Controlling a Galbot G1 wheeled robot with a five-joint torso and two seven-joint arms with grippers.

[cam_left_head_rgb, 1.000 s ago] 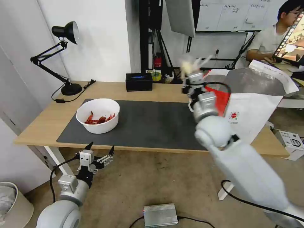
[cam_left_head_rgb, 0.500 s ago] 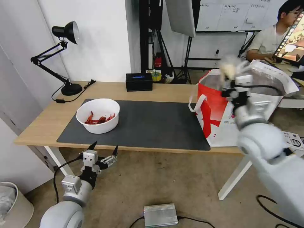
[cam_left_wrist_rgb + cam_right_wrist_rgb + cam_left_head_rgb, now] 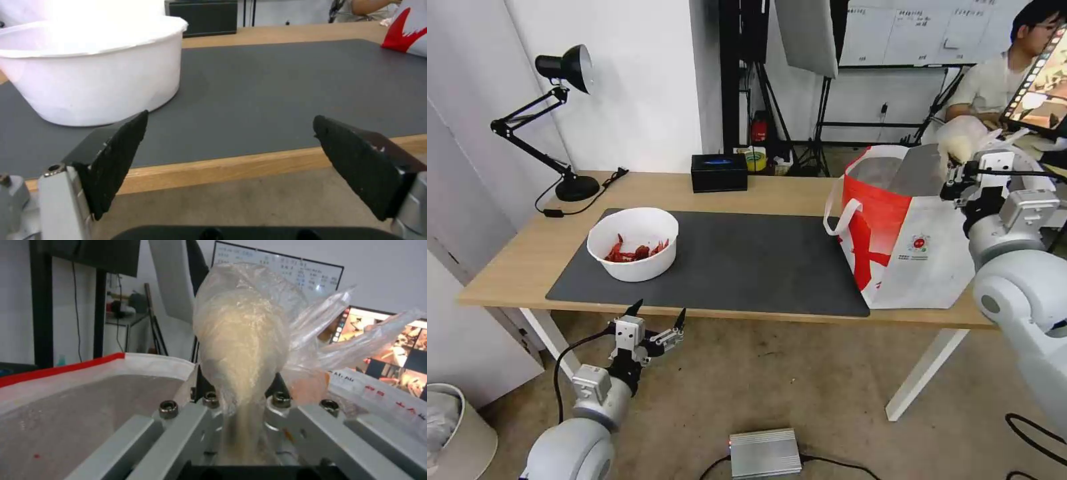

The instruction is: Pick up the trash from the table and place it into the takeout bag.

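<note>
My right gripper (image 3: pixel 968 162) is shut on the small knotted clear bag of white food (image 3: pixel 962 135), held up at the far right rim of the takeout bag (image 3: pixel 907 257). In the right wrist view the food bag (image 3: pixel 244 336) sticks up between the fingers, with the takeout bag's foil lining (image 3: pixel 75 410) beside it. The white bowl of red shells (image 3: pixel 634 245) sits on the mat's left end on the table (image 3: pixel 514 263). My left gripper (image 3: pixel 658 319) is held open in front of the table's front edge, facing the bowl (image 3: pixel 93 73).
A dark grey mat (image 3: pixel 747 260) covers the middle of the table. A black desk lamp (image 3: pixel 564 120) stands at the back left and a black tissue box (image 3: pixel 719 172) at the back centre. On the floor lie a silver box (image 3: pixel 765 452) and a pale bin (image 3: pixel 454 427).
My right arm has swung right with the food bag, from over the mat's right end to the takeout bag's far rim. The left gripper has drifted slightly right and lower.
</note>
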